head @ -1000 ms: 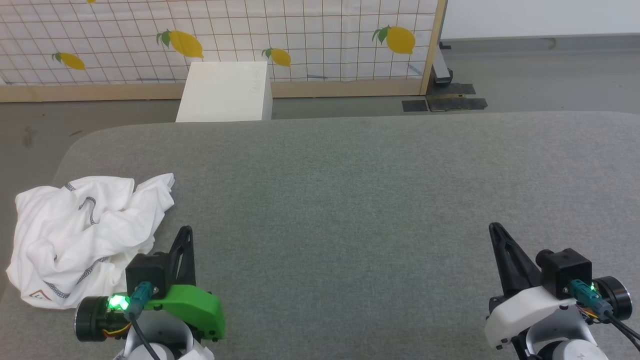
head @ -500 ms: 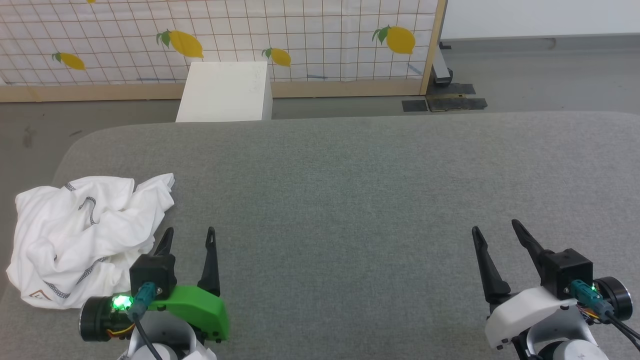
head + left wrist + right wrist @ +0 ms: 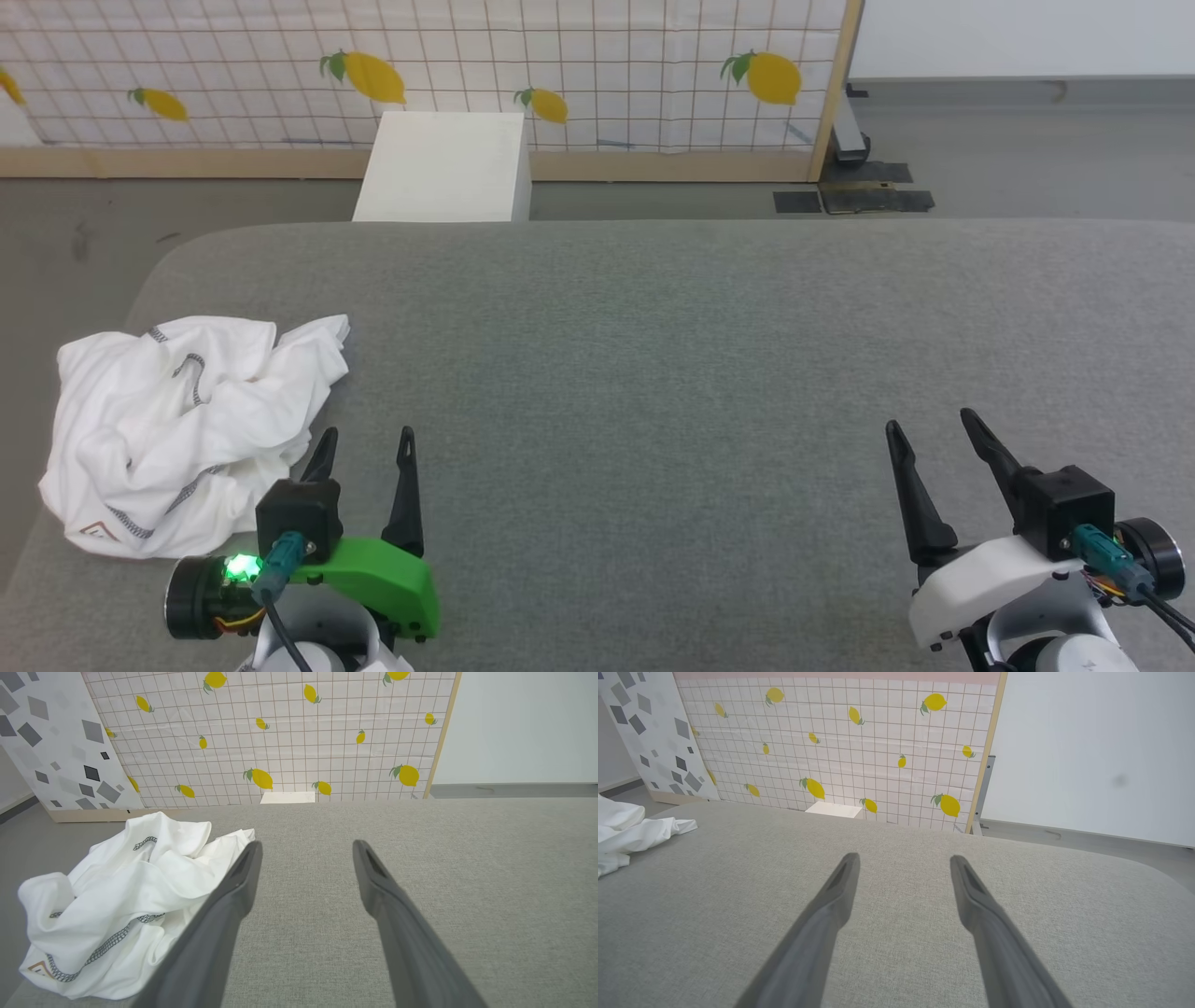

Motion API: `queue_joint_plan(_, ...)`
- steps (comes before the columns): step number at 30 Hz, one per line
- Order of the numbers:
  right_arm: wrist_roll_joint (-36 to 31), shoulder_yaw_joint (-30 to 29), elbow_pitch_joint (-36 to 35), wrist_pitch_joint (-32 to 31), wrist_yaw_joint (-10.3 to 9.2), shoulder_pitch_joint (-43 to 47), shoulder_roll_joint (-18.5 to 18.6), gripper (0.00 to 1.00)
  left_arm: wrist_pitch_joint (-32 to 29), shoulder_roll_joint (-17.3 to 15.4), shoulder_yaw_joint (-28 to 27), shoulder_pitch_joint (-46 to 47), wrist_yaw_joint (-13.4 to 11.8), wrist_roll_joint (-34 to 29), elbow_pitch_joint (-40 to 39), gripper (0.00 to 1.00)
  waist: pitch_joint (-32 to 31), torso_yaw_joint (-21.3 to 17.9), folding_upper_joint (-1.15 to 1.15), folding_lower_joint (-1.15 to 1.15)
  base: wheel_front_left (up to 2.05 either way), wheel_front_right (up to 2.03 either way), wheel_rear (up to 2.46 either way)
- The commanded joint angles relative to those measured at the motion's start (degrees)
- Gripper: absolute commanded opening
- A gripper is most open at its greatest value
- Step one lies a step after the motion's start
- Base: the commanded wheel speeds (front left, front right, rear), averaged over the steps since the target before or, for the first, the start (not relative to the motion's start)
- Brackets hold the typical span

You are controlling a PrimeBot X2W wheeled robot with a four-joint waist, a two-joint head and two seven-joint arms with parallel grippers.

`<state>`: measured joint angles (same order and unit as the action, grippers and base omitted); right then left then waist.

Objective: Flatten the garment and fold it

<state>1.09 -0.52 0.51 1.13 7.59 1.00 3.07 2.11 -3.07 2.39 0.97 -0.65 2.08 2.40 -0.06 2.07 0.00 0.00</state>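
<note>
Shirt (image 3: pixel 191 429): crumpled, unfolded, near-left corner of grey cushion (image 3: pixel 653 355).
Left gripper (image 3: pixel 367 432): jaws apart, empty, just right of shirt, held above the table, not touching it.
Right gripper (image 3: pixel 931 419): jaws apart, empty, near right.

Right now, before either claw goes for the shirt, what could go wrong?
The garment lies crumpled at the left edge of the grey surface; a sideways tug could drag it off.
It is bunched in layers, so the open left claw may pinch several folds.
The right claw sits far across, a long reach.
</note>
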Motion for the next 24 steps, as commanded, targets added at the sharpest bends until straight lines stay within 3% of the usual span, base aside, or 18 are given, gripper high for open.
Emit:
queue_joint_plan(1, 0.47, -0.11, 0.12, 0.63, -0.02, 0.04, -0.04, 1.00, 0.59, -0.17, 0.25, 0.98, -0.53, 0.61, 0.36, 1.00, -0.01, 0.76, 0.00, 0.00, 0.00, 0.00, 0.00)
queue_joint_plan(24, 1.24, -0.48, -0.12, 2.08, -0.04, -0.35, -0.08, 1.00, 3.34, -0.62, 1.98, 2.06, -2.56, 2.88, 2.29, 1.00, 0.77, 10.36, 0.00, 0.00, 0.00, 0.00, 0.00)
